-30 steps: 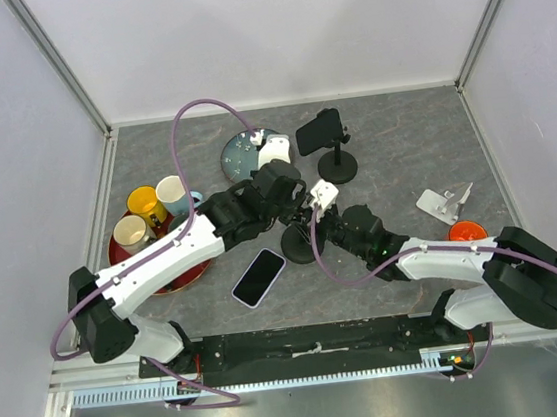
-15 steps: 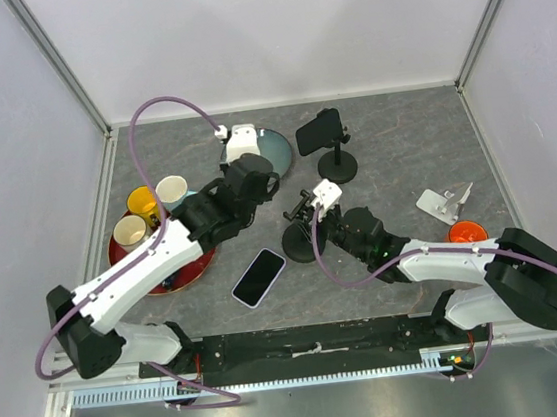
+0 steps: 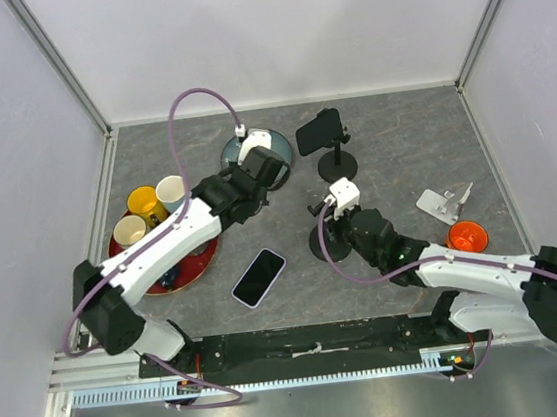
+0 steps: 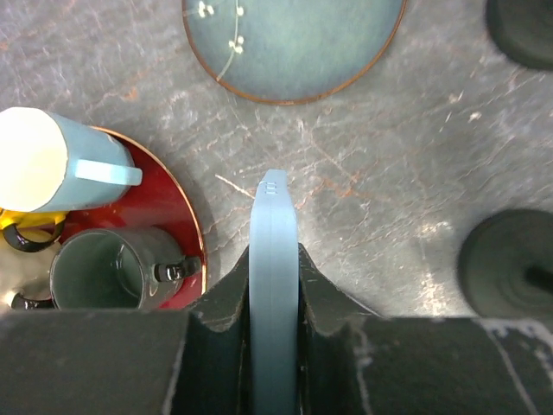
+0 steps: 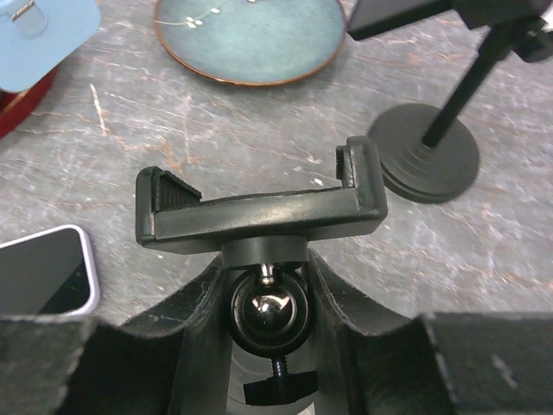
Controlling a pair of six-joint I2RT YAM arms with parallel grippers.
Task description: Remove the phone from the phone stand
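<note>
A pale blue phone (image 4: 274, 285) shows edge-on in the left wrist view, with my left gripper (image 4: 274, 304) shut on it above the table. From above, that left gripper (image 3: 266, 170) hangs beside the blue plate (image 3: 237, 151), apart from the stand. My right gripper (image 5: 268, 285) is shut on the ball joint of the black phone stand (image 5: 259, 207), whose clamp holds nothing. Seen from the top, the right gripper (image 3: 329, 225) and the phone stand (image 3: 325, 246) are at the table's middle. The held phone (image 5: 43, 35) appears at the upper left of the right wrist view.
A second stand (image 3: 337, 167) at the back carries a black phone (image 3: 318, 131). Another phone (image 3: 258, 277) lies flat near the front. A red tray (image 3: 196, 265) with several mugs sits at the left. At the right are a white bracket (image 3: 444, 203) and an orange object (image 3: 468, 237).
My left gripper has pulled away from the stand toward the plate at the back left, carrying the pale blue phone. The right gripper and the stand have shifted a little to the right.
</note>
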